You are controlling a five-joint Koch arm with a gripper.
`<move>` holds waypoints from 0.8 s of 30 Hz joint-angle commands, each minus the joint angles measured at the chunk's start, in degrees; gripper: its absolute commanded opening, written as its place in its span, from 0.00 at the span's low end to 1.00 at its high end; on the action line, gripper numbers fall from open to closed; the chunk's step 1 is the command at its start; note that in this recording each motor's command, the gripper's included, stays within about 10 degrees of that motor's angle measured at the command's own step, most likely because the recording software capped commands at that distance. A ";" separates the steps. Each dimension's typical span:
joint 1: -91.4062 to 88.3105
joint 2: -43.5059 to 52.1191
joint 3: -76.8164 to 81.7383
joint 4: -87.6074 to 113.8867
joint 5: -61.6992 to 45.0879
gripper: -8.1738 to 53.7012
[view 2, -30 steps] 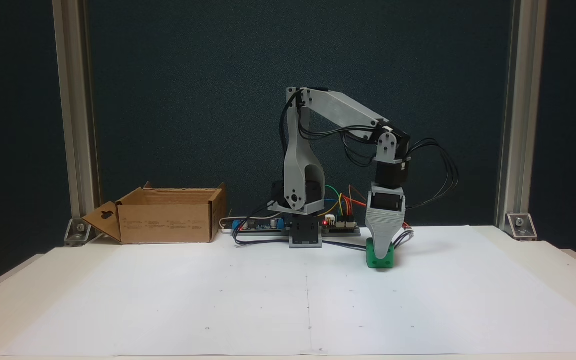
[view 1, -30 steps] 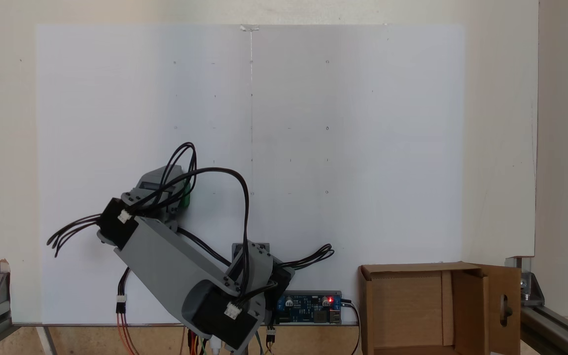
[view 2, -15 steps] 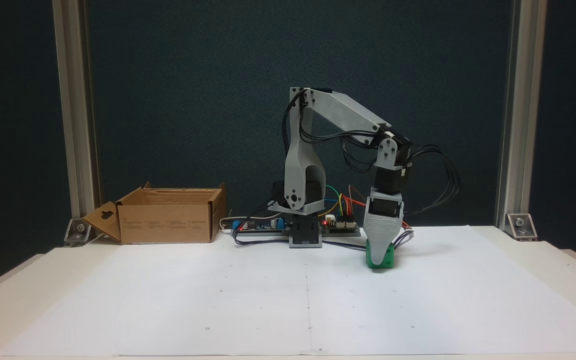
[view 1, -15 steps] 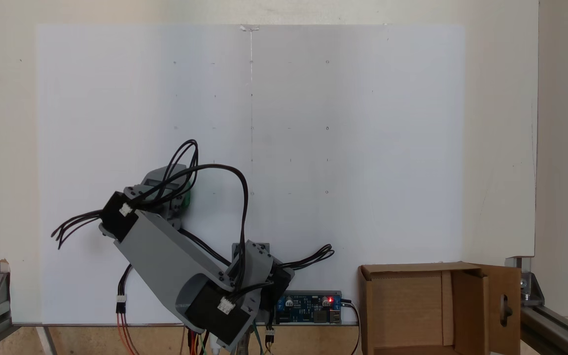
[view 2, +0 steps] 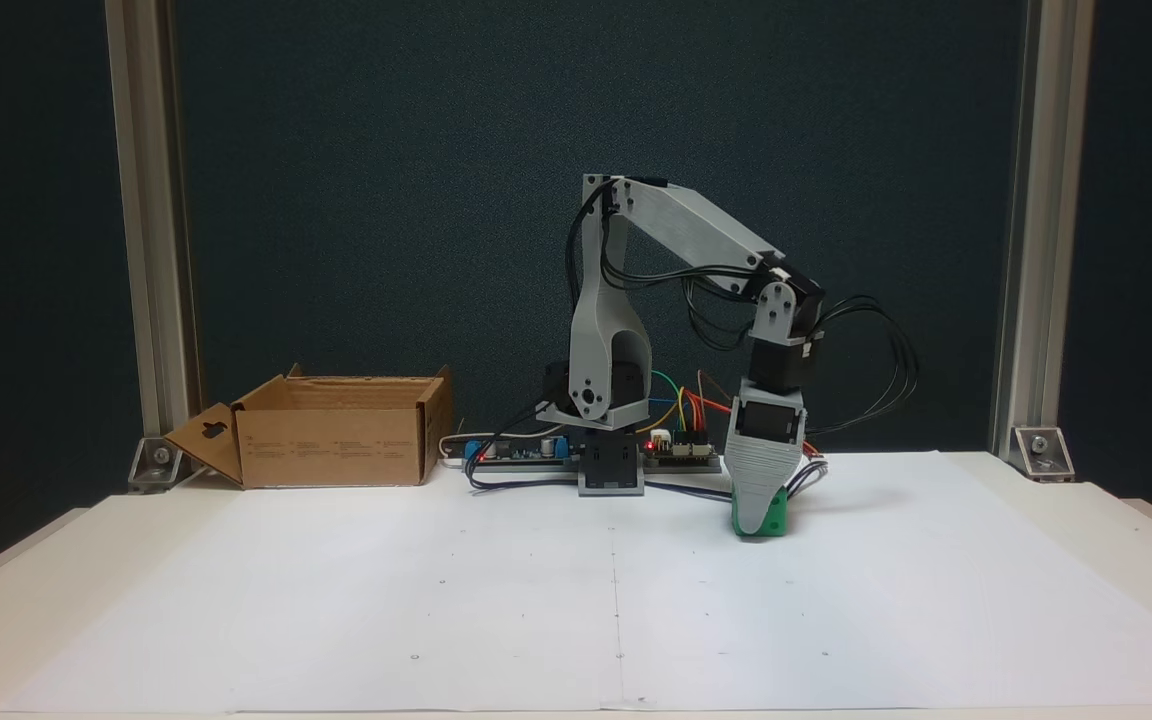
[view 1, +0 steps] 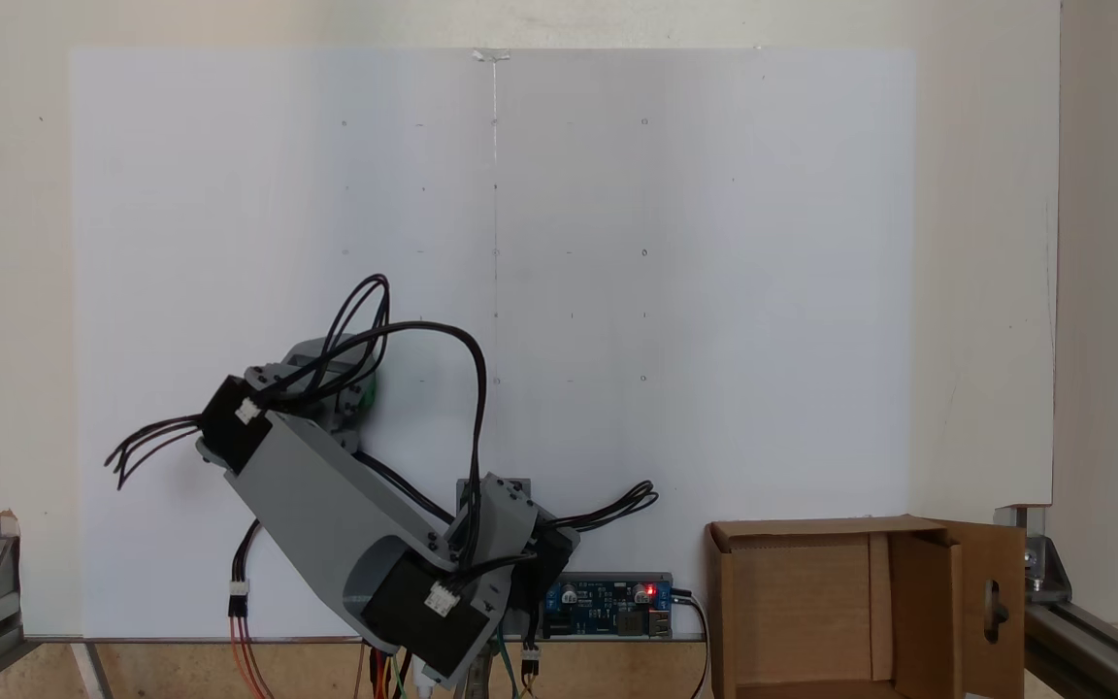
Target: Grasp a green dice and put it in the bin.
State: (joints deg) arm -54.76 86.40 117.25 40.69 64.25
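Observation:
The green dice (view 2: pixel 779 514) sits on the white paper right of the arm's base; from above, just a green sliver of the dice (view 1: pixel 370 390) peeks out beside the wrist. My gripper (view 2: pixel 758 512) points straight down over it, its grey front jaw covering most of the cube, tip near the paper. The second jaw lies behind, so the grip is hidden. In the top-down fixed view the gripper (view 1: pixel 350 386) is buried under wrist and cables. The bin (view 2: pixel 331 455), an open brown cardboard box, stands far left; it is also at the lower right as the bin (view 1: pixel 816 530).
The arm's base and a circuit board (view 2: pixel 681 456) with coloured wires stand at the table's back edge. Aluminium posts (view 2: pixel 1031 240) frame both sides. White paper (view 1: pixel 675 291) covers the table between dice and bin.
The wrist has sunk lower over the dice and shifted slightly toward the base, so the front jaw now covers more of the cube. Dice and bin have stayed in place.

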 commanded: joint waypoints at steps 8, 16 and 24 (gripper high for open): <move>0.00 -0.09 -0.62 0.09 -1.85 0.40; 0.00 1.14 -0.97 0.09 -1.85 0.33; 2.20 6.77 -5.01 5.80 -4.48 0.33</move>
State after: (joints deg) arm -53.17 91.23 116.46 43.68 63.98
